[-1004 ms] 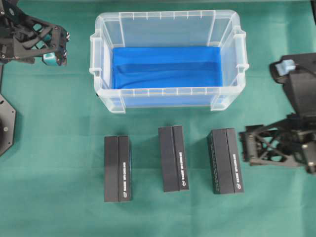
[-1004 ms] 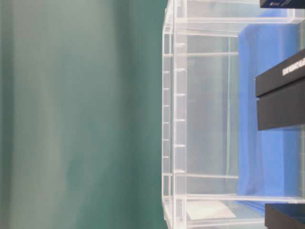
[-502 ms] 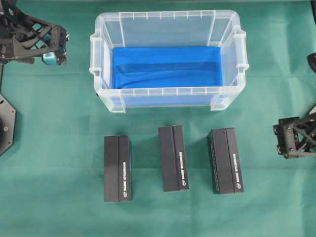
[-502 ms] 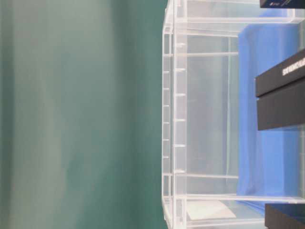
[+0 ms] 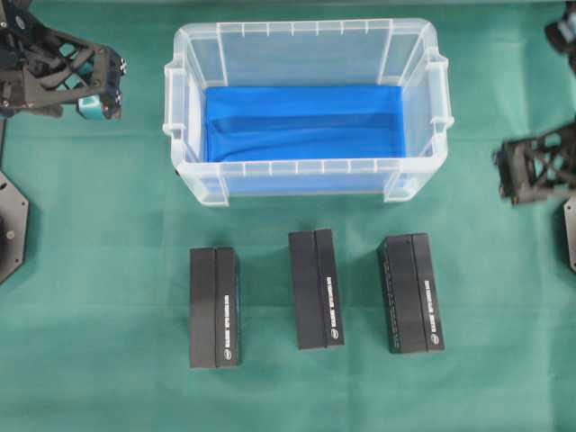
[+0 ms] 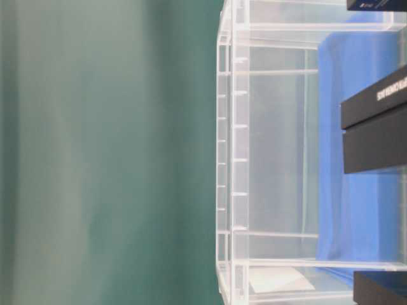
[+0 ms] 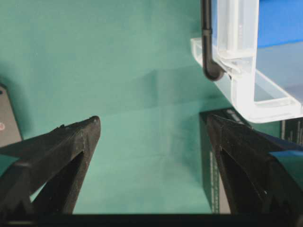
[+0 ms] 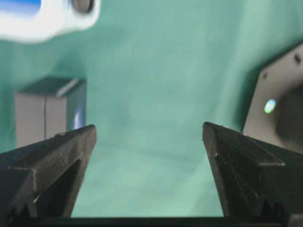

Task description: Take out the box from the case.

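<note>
The case (image 5: pixel 306 166) is a clear tub standing at the back middle of the green cloth, and only its blue lining (image 5: pixel 301 121) shows inside. Three black boxes stand on the cloth in front of it: left box (image 5: pixel 214 308), middle box (image 5: pixel 316 289), right box (image 5: pixel 411 293). My left gripper (image 5: pixel 114 87) hangs open left of the case, nothing between its fingers (image 7: pixel 75 142). My right gripper (image 5: pixel 506 175) is open to the right of the case, also empty. In the right wrist view, a box (image 8: pixel 47 111) lies beyond the left finger.
The left arm's round base plate (image 5: pixel 11 225) sits at the left edge and the right arm's base (image 5: pixel 571 234) at the right edge. A case corner (image 7: pixel 246 90) and a box (image 7: pixel 210 156) are close to my left gripper (image 7: pixel 154 120).
My right arm has pulled away from the right box, out to the right edge and then toward the back, level with the case. The left arm and boxes have not moved.
</note>
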`<state>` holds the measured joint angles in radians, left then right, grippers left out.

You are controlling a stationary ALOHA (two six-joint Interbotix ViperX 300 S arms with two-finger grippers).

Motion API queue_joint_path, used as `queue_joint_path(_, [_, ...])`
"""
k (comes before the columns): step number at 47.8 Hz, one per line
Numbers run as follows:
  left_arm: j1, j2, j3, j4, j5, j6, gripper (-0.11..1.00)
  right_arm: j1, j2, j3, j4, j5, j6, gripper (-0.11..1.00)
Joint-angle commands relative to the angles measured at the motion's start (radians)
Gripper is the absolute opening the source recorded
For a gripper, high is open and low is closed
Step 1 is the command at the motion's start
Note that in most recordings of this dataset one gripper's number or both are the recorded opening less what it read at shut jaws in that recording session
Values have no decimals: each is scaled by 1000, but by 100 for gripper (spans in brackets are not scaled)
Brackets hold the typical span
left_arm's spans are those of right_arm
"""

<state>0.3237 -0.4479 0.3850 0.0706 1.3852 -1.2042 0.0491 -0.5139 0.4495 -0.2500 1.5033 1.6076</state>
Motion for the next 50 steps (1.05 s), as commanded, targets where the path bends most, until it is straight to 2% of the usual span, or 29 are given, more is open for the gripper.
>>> queue_joint_path(1, [-2, -12, -11, 0, -3, 0, 96, -71, -11, -8, -5, -25, -69, 91])
queue_joint_path(13, [-2, -11, -12, 0, -3, 0, 96, -250, -8, -8, -5, -66, -232, 91])
queue_joint_path(22, [-2, -11, -12, 0, -3, 0, 96, -336, 3, -15, 3, -86, -322, 91])
queue_joint_path(50, [-2, -12, -12, 0, -3, 0, 96, -354, 23, -18, 9, -110, -336, 91])
